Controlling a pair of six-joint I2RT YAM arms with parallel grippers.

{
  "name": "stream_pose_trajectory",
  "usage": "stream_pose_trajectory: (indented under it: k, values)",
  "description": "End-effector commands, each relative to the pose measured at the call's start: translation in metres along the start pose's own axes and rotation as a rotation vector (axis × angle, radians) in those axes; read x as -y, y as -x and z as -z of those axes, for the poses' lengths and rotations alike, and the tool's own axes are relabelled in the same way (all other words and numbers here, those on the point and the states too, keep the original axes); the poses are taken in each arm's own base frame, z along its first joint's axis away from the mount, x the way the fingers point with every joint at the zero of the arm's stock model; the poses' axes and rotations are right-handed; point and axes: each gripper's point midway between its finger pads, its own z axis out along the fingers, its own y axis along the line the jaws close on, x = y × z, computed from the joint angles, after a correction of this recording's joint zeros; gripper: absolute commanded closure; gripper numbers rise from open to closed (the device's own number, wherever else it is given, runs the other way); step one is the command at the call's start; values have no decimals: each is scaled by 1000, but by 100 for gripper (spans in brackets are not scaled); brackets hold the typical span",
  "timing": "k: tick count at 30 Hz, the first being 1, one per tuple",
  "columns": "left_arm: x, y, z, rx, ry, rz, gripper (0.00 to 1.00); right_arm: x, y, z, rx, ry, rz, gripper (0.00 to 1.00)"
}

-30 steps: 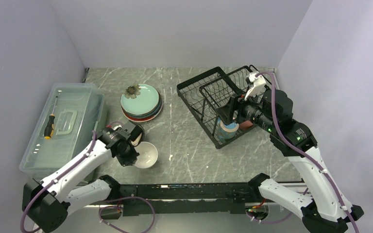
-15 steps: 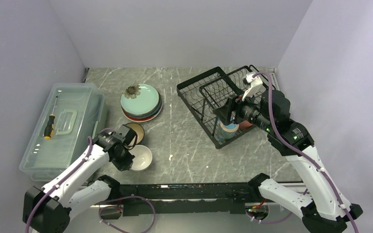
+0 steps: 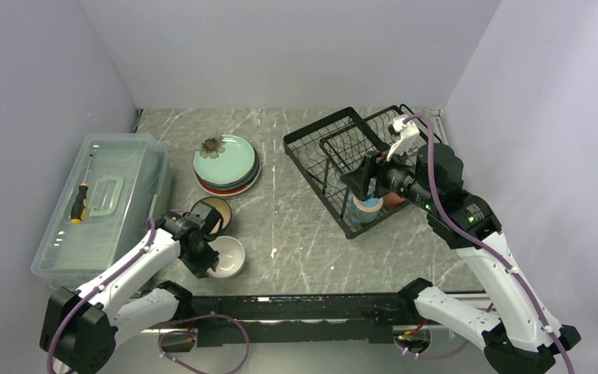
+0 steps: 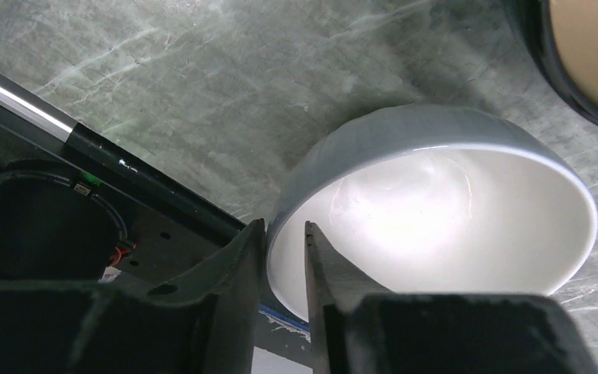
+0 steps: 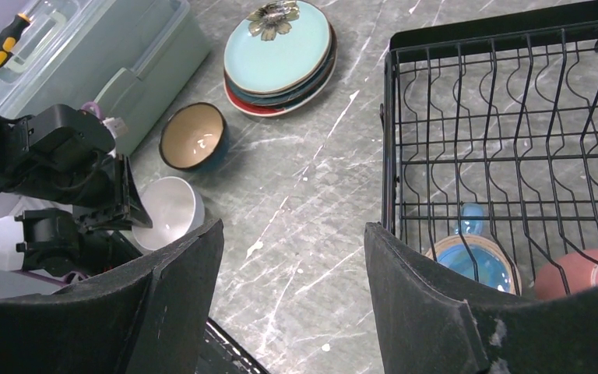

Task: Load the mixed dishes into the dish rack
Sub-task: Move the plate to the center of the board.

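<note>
My left gripper (image 3: pixel 205 258) (image 4: pixel 284 230) is opening around the near rim of the white bowl (image 3: pixel 230 255) (image 4: pixel 436 210), one finger outside and one inside; the bowl sits upright near the table's front edge. The brown bowl (image 3: pixel 212 212) (image 5: pixel 194 137) stands just behind it. A stack of plates (image 3: pixel 226 162) (image 5: pixel 279 48), mint-green with flower on top, lies at mid-left. The black wire dish rack (image 3: pixel 311 134) (image 5: pixel 389 140) holds the blue mug (image 3: pixel 367 207) (image 5: pixel 471 263) and the pink mug (image 5: pixel 584 274). My right gripper (image 3: pixel 360 180) (image 5: pixel 292 226) hangs open and empty over the rack.
A clear plastic box (image 3: pixel 105 206) (image 5: pixel 128 58) with a screwdriver (image 3: pixel 79 204) on its lid stands at the left wall. The black base rail (image 4: pixel 124 167) runs along the front edge right beside the white bowl. Walls close in on three sides.
My left gripper and the white bowl have shifted a little toward the front edge. The brown bowl is now partly uncovered. My right gripper has edged slightly left over the rack.
</note>
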Motion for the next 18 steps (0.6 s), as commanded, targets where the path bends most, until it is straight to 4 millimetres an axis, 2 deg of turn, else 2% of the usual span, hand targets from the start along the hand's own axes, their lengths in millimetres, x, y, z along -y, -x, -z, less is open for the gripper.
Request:
stream_pose_trajectory:
  k: [1, 12, 18]
  values:
    - [6, 3, 6, 7, -15, 17, 66, -8, 10, -3, 38, 38, -2, 31]
    - [1, 8, 33, 20, -31, -35, 42, -8, 13, -3, 46, 36, 4, 31]
    - [16, 14, 63, 24, -104, -96, 40, -9, 14, -4, 49, 45, 2, 31]
